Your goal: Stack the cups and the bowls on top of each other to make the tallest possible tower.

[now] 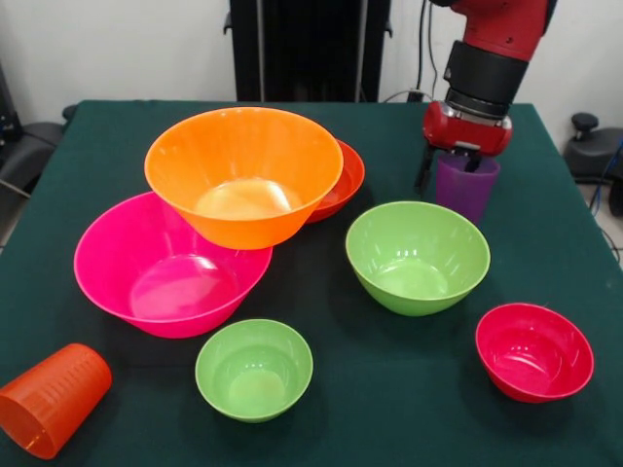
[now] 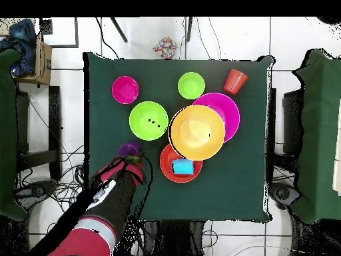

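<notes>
One camera stands across the tabletop (image 1: 321, 428) from the robot, close and angled down, so the near edge is cut off and only the far corners show. The other hangs high overhead, looking straight down, taking in all four corners and floor beyond, robot's side at bottom. Both share the tabletop.

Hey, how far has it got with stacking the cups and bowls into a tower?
Barely started. The large orange bowl sits tilted over the pink bowl and red-orange bowl, which holds a blue cup. The pincer is at the purple cup. Both green bowls, the crimson bowl and the tipped orange cup remain loose.
</notes>
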{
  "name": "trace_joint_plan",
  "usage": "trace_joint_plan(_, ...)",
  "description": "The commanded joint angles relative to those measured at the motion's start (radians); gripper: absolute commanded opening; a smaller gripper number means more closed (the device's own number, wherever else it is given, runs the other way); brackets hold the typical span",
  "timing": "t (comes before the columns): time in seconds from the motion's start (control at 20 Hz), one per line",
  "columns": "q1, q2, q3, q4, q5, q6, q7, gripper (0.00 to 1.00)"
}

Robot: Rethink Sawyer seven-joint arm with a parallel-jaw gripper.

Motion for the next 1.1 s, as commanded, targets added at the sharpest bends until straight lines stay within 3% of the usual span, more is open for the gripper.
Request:
trace_joint_plan(0.05, 0.033, 0.083, 0.042, -0.105, 0.103, -0.078, 0.153, 0.00)
trace_joint_plan(0.2, 0.026, 0.077, 0.051, -0.098, 0.097, -0.079, 0.142, 0.00)
trace_joint_plan(0.7, -0.093, -0.044, 0.173, -0.006, 0.021, -0.003, 0.044, 0.00)
trace_joint_plan(1.1, -0.306, -0.338, 0.354, 0.193, -0.043, 0.123, -0.071, 0.00)
